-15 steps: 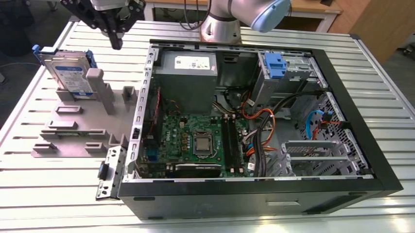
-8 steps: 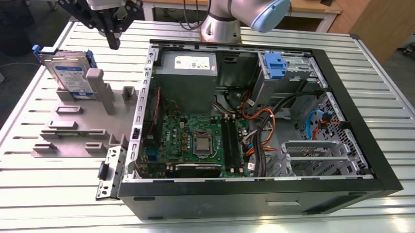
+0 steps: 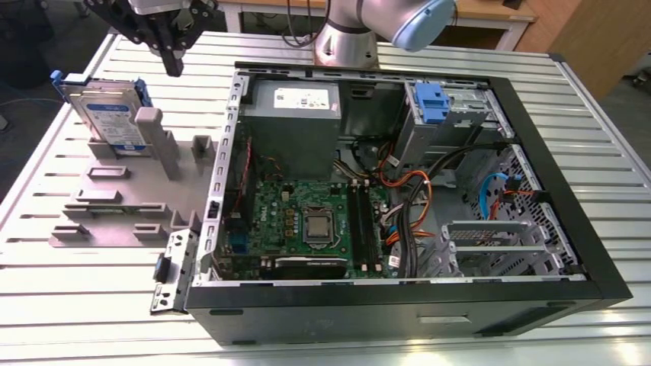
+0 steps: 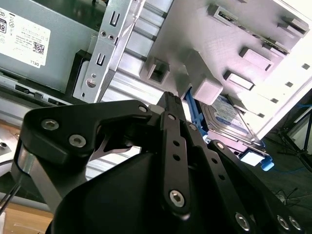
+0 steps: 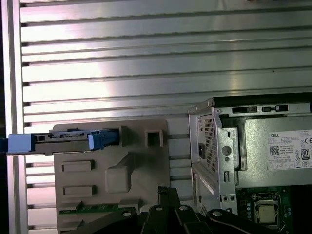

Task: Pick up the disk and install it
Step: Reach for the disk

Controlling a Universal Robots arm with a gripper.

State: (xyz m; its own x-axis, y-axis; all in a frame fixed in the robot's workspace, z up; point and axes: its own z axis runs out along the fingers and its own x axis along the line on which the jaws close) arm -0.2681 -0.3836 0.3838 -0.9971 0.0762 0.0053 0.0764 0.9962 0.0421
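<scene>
Silver with a blue carrier frame, the disk [image 3: 107,114] stands on edge in the grey holder [image 3: 133,198], near the far corner of the desk [image 3: 81,305] on the exterior view's left. The open computer case [image 3: 407,301] sits just beside the holder, towards the exterior view's right. Note that the tool [image 3: 175,67] hangs above the holder, near the disk but apart from it. Its fingers are narrow, tips together, holding nothing. In both wrist views you see the disk [image 4: 234,119] [image 5: 63,141] beyond the tool tips.

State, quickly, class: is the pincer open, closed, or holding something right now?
Pincer: closed, holding nothing, clear of the disk, which stands upright in the grey holder.
</scene>
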